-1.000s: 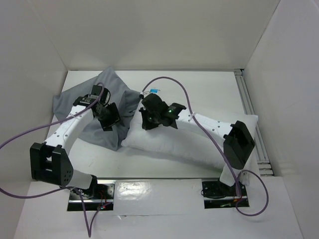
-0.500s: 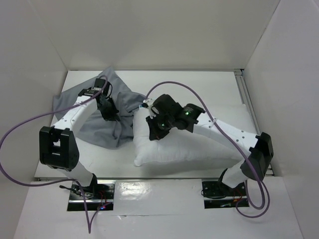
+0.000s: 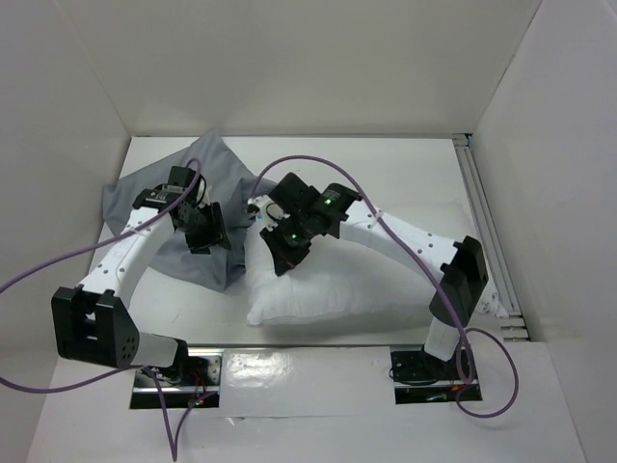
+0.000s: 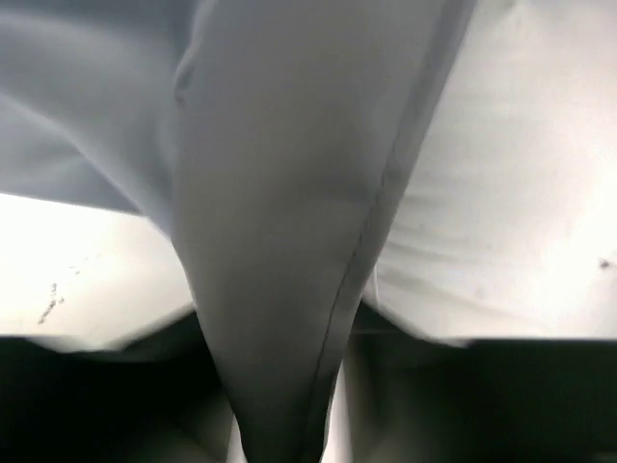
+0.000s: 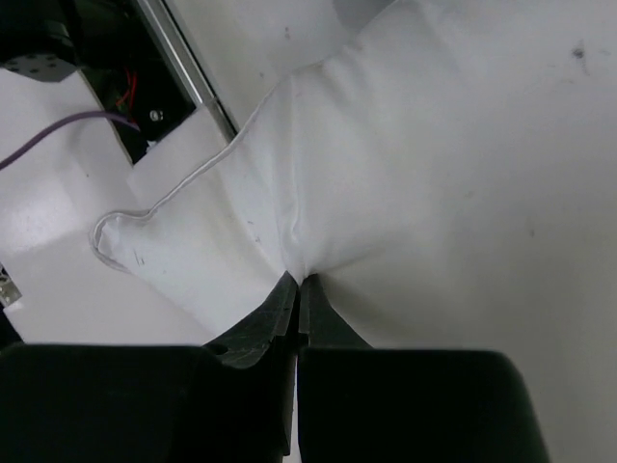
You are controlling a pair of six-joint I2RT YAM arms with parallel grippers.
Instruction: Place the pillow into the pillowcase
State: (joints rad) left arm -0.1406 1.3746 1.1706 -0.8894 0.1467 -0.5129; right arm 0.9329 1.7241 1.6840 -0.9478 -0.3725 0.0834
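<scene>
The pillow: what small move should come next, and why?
Probably the left gripper should lift its fold of the pillowcase to open a mouth: the right gripper pinches the top of the pillow right beside it, yet the pillow lies outside.

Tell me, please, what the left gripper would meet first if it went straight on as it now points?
The pillowcase: a fold of it runs between the fingers of the left gripper and fills the way ahead. What lies behind the cloth is hidden.
</scene>
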